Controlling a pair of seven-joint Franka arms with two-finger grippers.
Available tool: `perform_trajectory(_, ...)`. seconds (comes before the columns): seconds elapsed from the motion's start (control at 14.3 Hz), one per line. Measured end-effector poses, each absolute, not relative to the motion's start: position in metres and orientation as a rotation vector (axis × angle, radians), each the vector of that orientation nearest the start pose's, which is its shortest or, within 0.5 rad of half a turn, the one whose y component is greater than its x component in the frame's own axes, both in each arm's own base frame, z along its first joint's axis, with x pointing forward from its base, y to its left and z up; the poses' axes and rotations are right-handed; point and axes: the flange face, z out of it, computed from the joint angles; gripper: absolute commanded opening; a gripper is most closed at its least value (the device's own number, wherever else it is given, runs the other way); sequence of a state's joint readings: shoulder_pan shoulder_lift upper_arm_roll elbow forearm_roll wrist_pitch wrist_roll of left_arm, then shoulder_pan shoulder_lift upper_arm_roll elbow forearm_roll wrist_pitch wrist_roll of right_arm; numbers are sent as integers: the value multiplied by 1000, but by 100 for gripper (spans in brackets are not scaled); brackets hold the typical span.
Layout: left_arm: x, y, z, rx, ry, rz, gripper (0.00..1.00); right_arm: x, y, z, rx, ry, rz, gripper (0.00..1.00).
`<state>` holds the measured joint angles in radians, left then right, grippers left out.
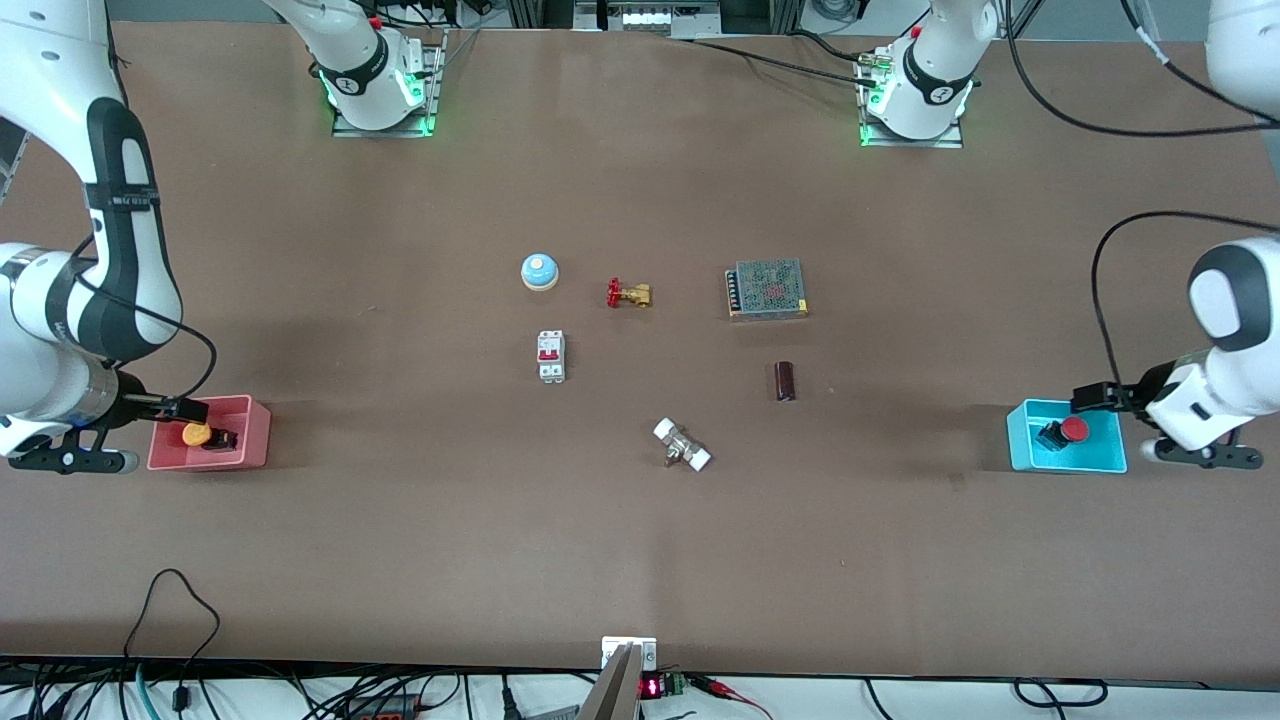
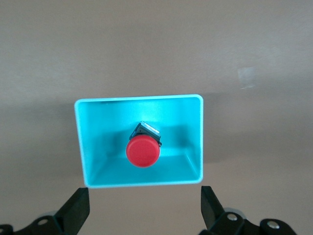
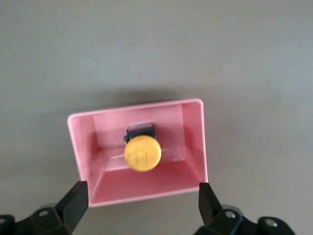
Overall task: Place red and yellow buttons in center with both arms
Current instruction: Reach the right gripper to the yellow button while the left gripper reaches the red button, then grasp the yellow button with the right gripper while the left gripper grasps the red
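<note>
The yellow button (image 1: 197,435) lies in a pink tray (image 1: 255,430) at the right arm's end of the table. My right gripper (image 1: 185,410) hovers over that tray, open and empty. In the right wrist view the yellow button (image 3: 142,152) sits in the tray (image 3: 193,142), with my right gripper (image 3: 141,193) spread wide above the rim. The red button (image 1: 1072,430) lies in a cyan tray (image 1: 1100,455) at the left arm's end. My left gripper (image 1: 1095,397) hovers over it, open and empty. The left wrist view shows the red button (image 2: 143,151), the tray (image 2: 193,137) and my left gripper (image 2: 144,196). The center (image 1: 660,370) holds several other objects.
Around the middle lie a blue-and-white dome (image 1: 539,271), a red-handled brass valve (image 1: 628,294), a white circuit breaker (image 1: 551,356), a mesh-covered metal box (image 1: 767,289), a dark brown cylinder (image 1: 785,381) and a metal fitting with white ends (image 1: 682,445).
</note>
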<state>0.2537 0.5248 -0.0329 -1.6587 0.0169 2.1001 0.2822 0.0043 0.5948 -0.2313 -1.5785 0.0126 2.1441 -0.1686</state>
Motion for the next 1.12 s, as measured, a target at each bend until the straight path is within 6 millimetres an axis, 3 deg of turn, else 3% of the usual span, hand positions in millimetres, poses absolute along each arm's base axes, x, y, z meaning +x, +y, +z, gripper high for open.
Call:
perform_trajectory(0.28,656,159,257,-3163,87,120,100,685,-139,266,-3236,-44,41,100)
perform_trajectory(0.56,656,163,242,-3164,79,112,89,685,-139,251,-3233,-107,67,100)
perform_trajectory(0.91,656,161,241,-3165,81,115,60,684,-138,235,-3226,-196,101,100)
perform_trajectory(1.12,657,161,241,-3165,83,115,48,685,-138,233,-3226,-205,102,100)
